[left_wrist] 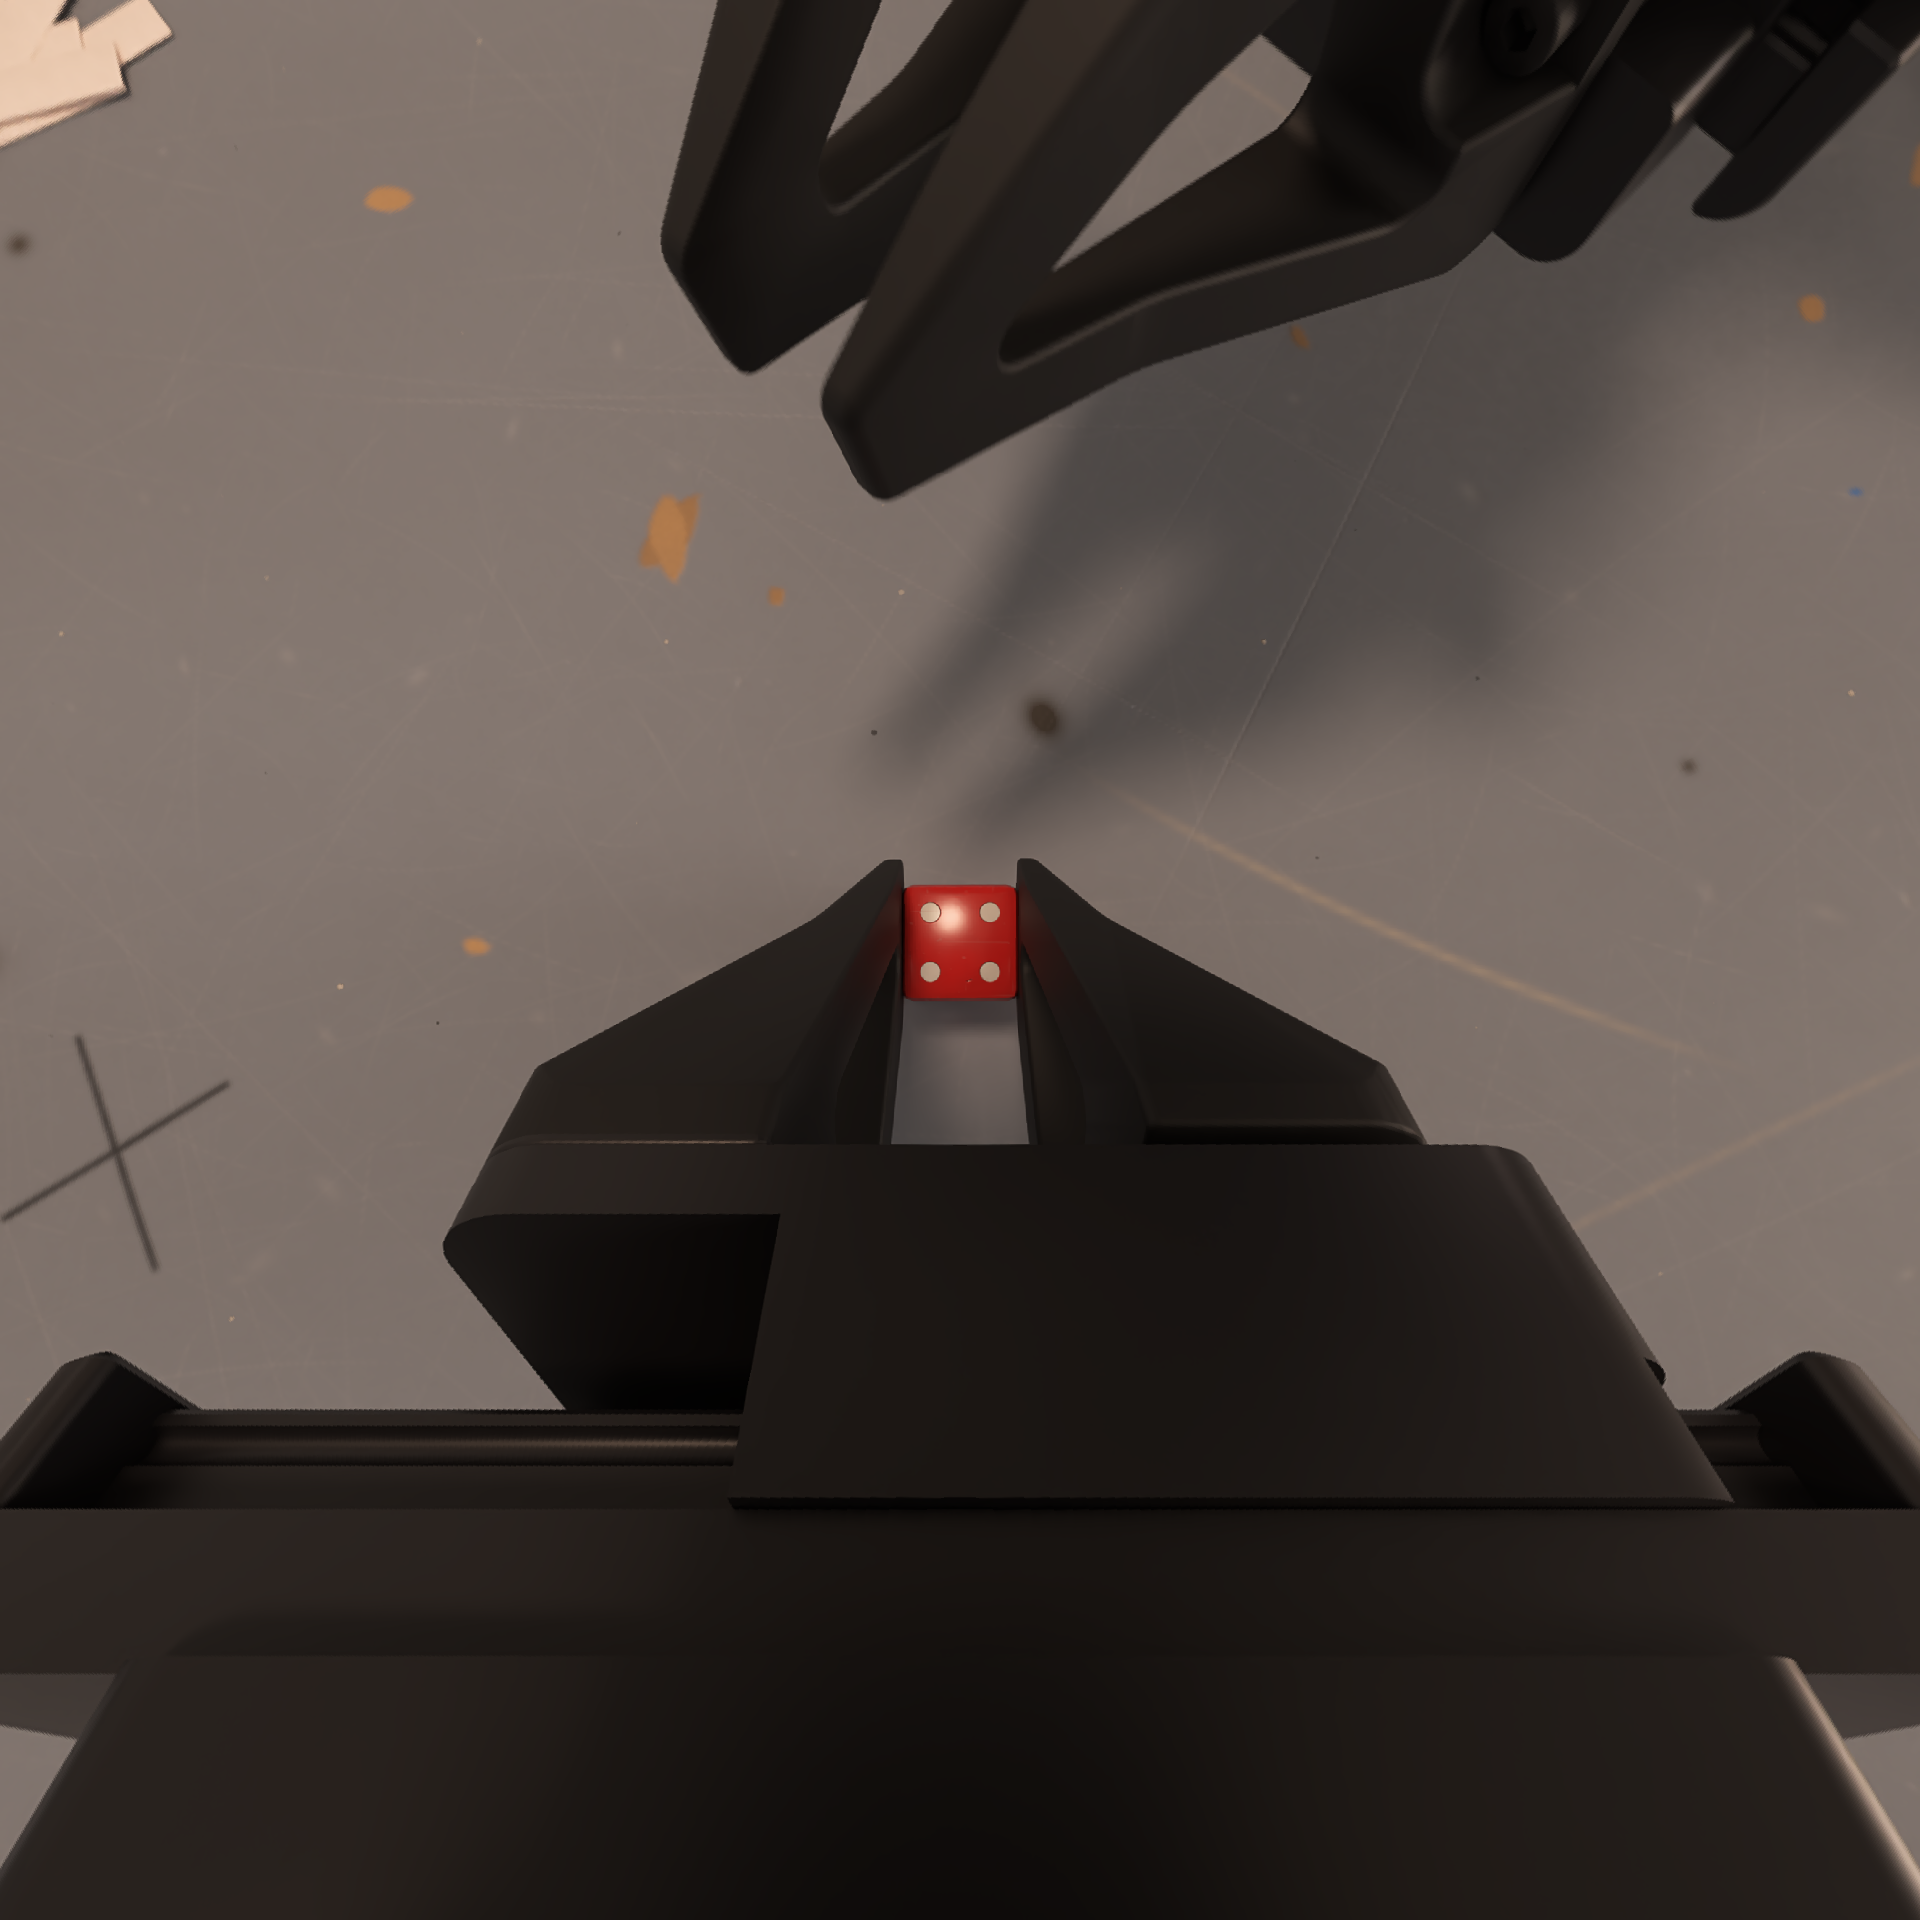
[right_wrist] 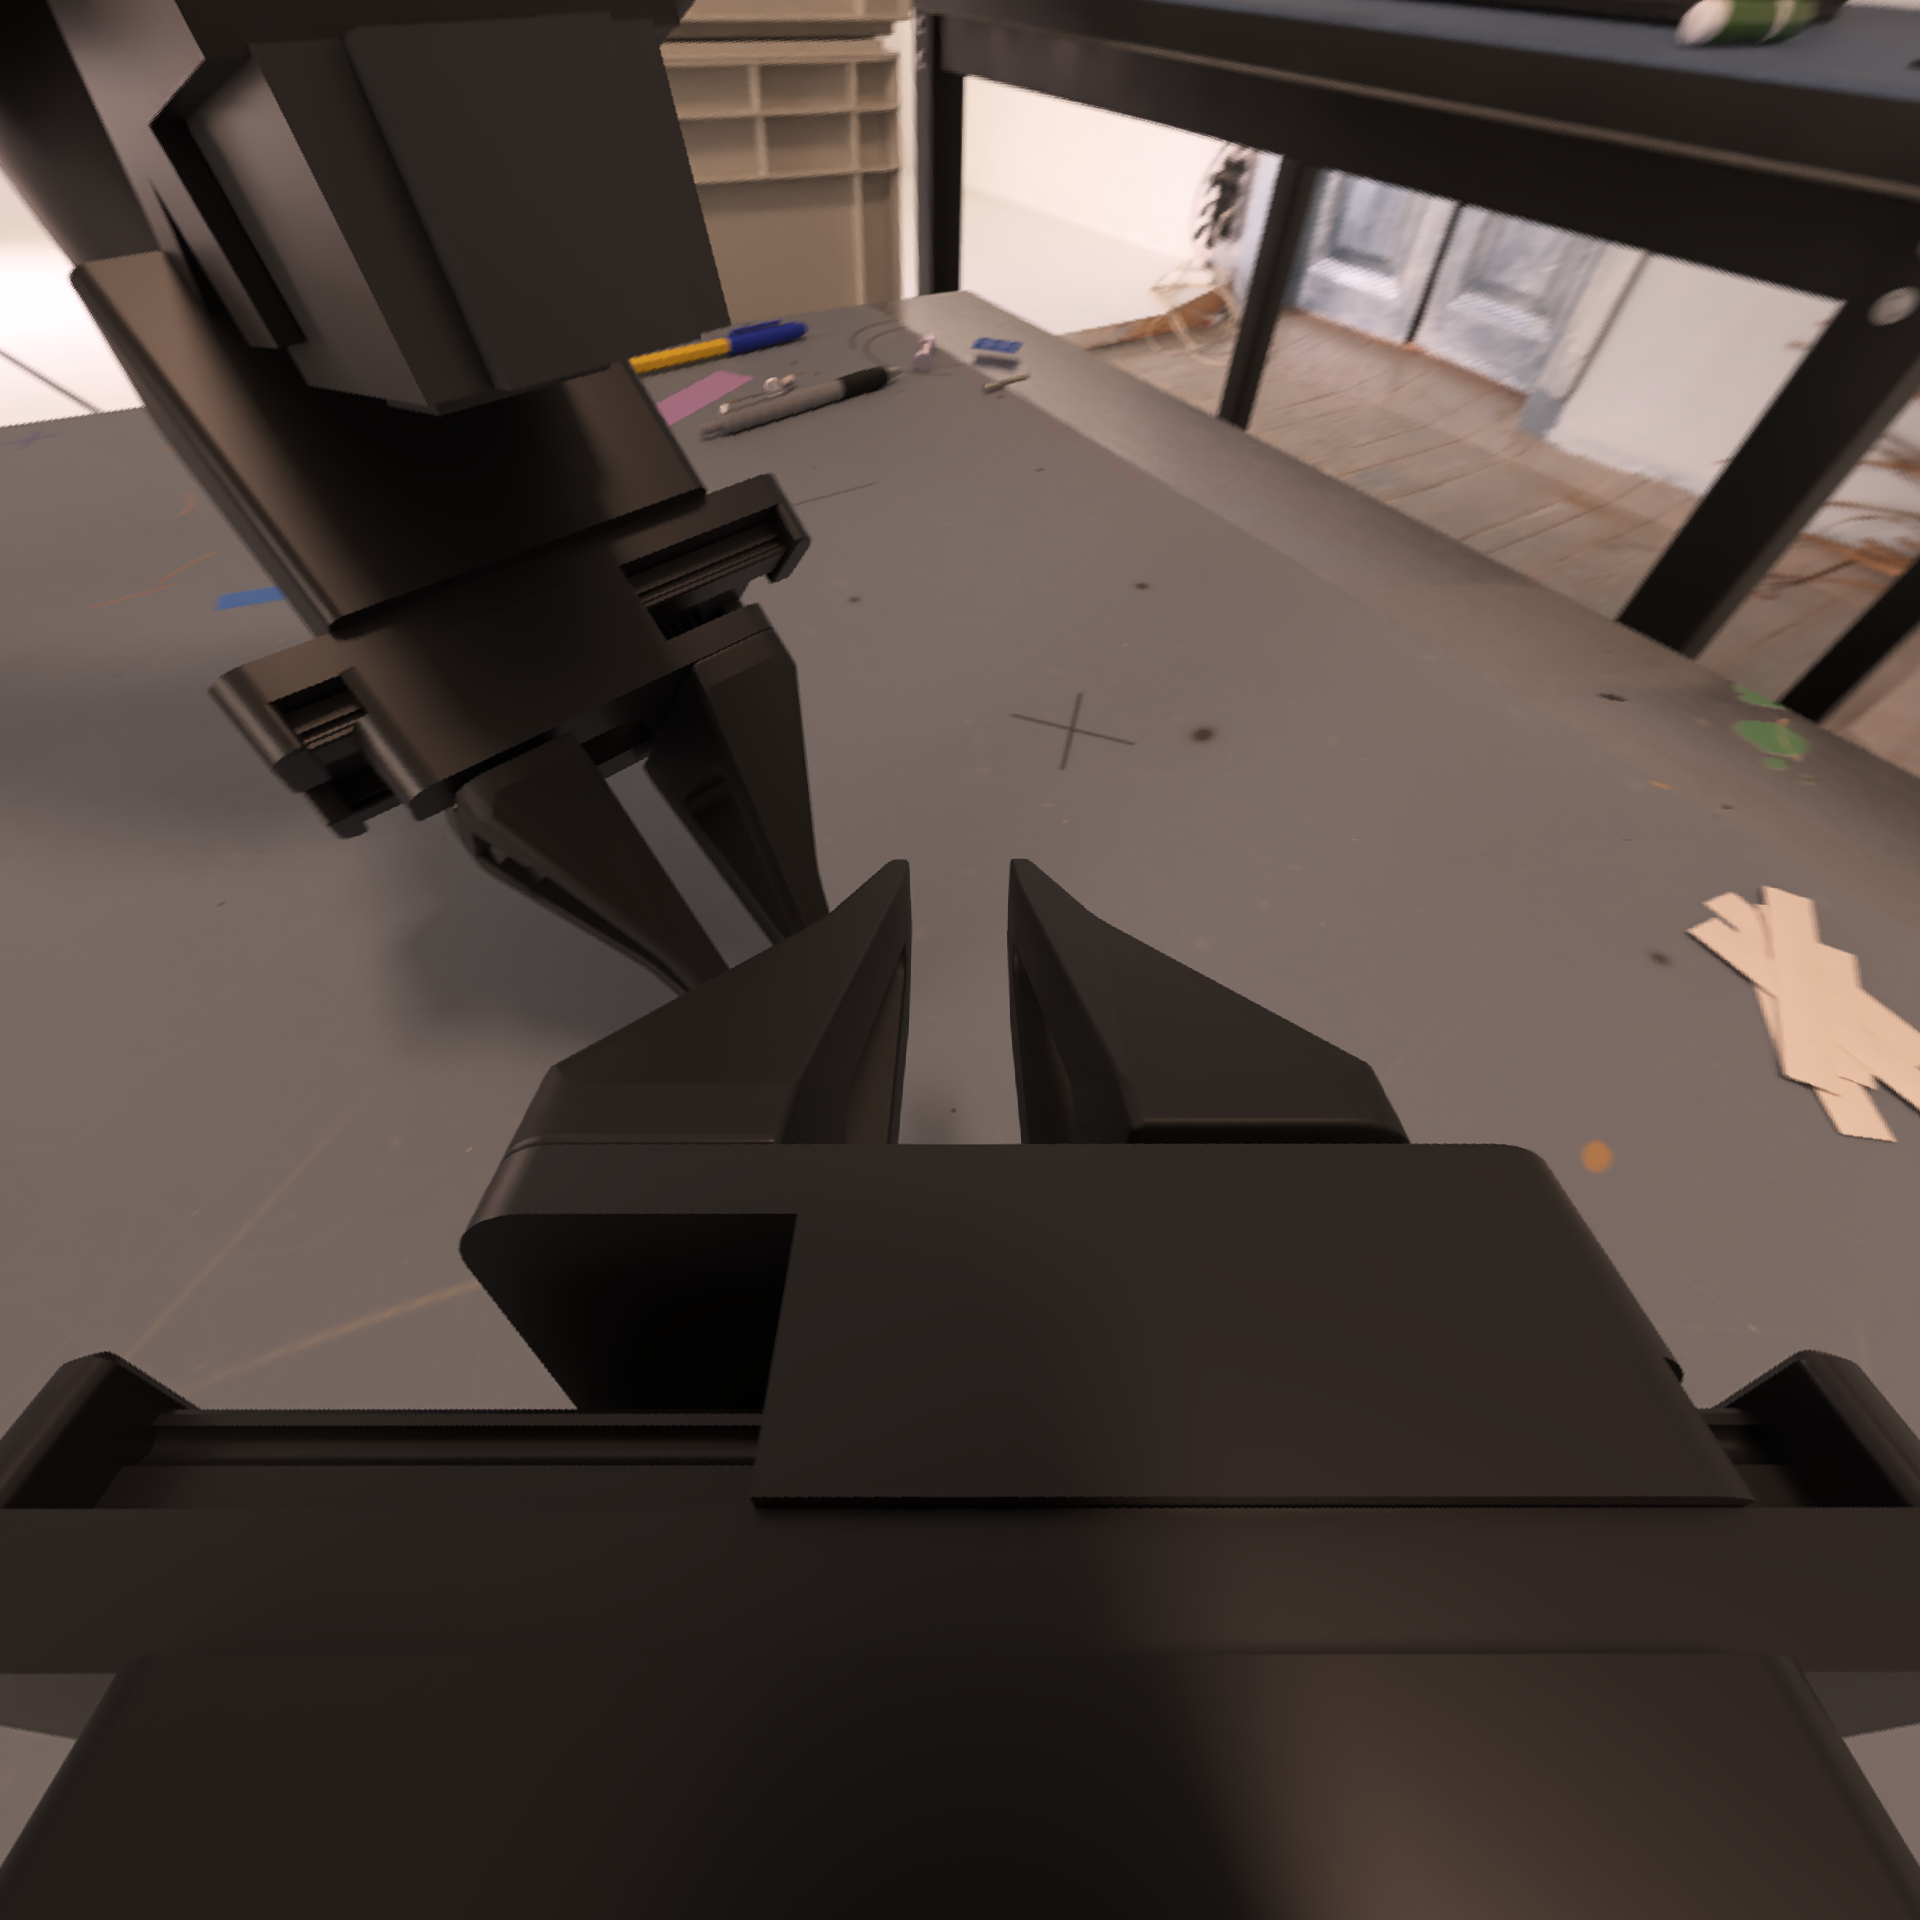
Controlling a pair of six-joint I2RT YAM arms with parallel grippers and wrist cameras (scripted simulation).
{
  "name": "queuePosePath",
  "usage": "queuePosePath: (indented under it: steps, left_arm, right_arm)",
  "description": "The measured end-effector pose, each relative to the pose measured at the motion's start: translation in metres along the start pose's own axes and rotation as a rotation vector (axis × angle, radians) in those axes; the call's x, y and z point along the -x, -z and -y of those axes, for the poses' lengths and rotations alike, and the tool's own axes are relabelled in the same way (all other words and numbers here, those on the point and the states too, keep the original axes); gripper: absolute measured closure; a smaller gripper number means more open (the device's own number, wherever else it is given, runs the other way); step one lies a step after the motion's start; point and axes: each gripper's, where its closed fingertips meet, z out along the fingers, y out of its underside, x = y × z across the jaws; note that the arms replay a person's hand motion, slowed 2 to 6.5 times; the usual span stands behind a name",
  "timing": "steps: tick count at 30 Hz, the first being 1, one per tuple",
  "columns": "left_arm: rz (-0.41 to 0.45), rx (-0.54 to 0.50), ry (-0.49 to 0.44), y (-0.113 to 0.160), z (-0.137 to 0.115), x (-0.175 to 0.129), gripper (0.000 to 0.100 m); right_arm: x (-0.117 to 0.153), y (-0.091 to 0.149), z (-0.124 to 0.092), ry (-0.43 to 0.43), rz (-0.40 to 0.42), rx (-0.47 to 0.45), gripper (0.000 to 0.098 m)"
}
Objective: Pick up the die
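Grey table (left_wrist: 312,727); left pincer (left_wrist: 960,883) clamped on red die (left_wrist: 959,941), seemingly lifted; right pincer (right_wrist: 958,883) apart, empty.

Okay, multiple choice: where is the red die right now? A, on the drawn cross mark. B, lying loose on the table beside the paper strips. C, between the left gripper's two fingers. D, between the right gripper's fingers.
C: the left wrist view shows the red die pinched between the left gripper fingertips, four-dot face toward the camera.
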Motion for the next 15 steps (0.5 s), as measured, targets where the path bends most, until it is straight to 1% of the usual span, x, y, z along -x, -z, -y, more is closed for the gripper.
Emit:
queuePosePath:
  steps: [4, 8, 15]
  left_arm:
    - [-0.003, -0.037, -0.052, 0.001, 0.0, -0.003, 0.082]
    - [-0.005, -0.08, -0.124, 0.003, 0.004, -0.007, 0.082]
    - [0.008, -0.145, -0.232, 0.008, 0.007, -0.011, 0.082]
  right_arm:
    - [0.009, 0.0, -0.005, -0.018, 0.096, 0.04, 0.078]
    - [0.015, 0.001, -0.01, -0.048, 0.171, 0.083, 0.0753]
    - [0.022, 0.005, -0.016, -0.148, 0.273, 0.152, 0.0746]
